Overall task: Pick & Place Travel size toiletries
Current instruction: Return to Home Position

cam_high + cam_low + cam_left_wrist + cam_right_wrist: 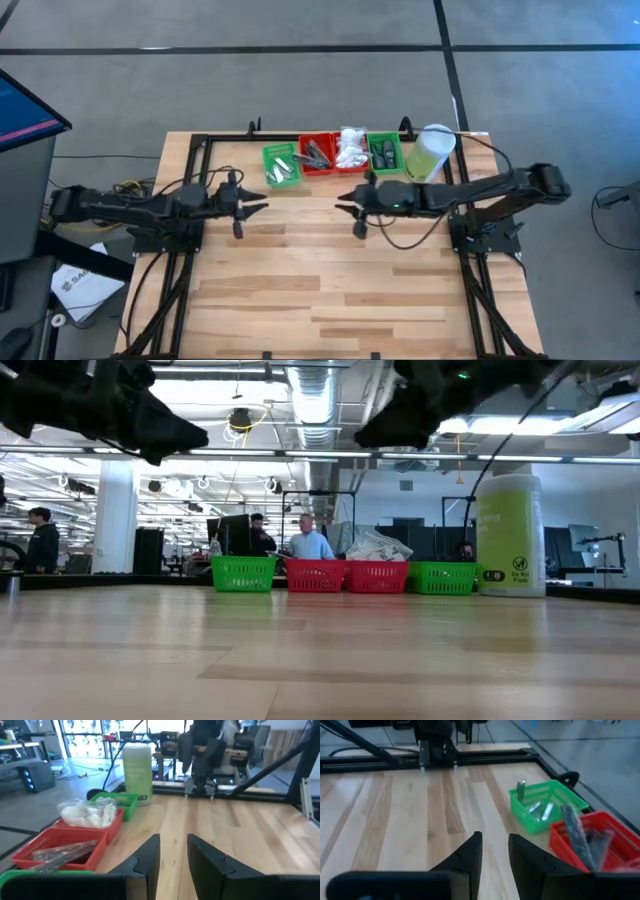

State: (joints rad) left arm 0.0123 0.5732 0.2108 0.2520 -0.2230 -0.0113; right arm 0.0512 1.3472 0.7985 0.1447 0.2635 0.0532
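Sorting looks finished: nothing lies loose on the worktop (330, 280). The left end effector (255, 203) and right end effector (345, 203) hover empty, fingers slightly apart. Just beyond both stand four bins:

- The left green bin (281, 163) holds silver pieces (540, 811).
- The left red bin (318, 155) holds black pieces (577, 835).
- The right red bin (350, 166) holds white packets (351, 147).
- The right green bin (385, 167) holds dark grey ovals (384, 153).

The pale wooden table (330, 290) carries one row along its far edge. From left to right stand the left green bin (281, 165), the left red bin (318, 155), the right red bin (351, 152) and the right green bin (385, 153), set side by side. Just right of them a tall pale green cylinder (430, 153) stands upright.
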